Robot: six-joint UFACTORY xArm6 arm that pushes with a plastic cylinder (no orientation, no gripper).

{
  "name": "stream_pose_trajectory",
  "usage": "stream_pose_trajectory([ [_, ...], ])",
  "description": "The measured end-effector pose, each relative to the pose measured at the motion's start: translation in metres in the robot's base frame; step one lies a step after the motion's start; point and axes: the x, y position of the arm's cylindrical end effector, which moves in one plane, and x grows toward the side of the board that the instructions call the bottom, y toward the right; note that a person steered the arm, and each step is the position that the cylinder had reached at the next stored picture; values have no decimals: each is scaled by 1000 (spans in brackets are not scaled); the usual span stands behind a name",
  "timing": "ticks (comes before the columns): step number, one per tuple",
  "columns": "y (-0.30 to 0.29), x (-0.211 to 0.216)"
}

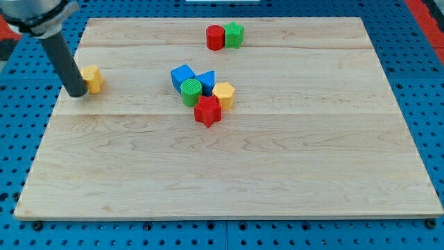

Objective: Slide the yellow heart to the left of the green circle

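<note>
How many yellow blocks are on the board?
2: the yellow heart at the view's left, beside my tip; a yellow block in the central cluster. None seems hidden.

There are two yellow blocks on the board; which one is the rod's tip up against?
The yellow heart at the view's left, alone beside my tip. The other yellow block sits in the central cluster.
</note>
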Motion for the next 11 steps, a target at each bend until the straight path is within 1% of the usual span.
stream_pose_trajectory([
  [2, -16, -38],
  [3, -6, -47],
  [4, 49, -28],
  [5, 80, -22],
  [6, 80, -29],
  [7, 99, -25],
  [8, 126, 6],
  [9, 135, 30],
  [11, 143, 41],
])
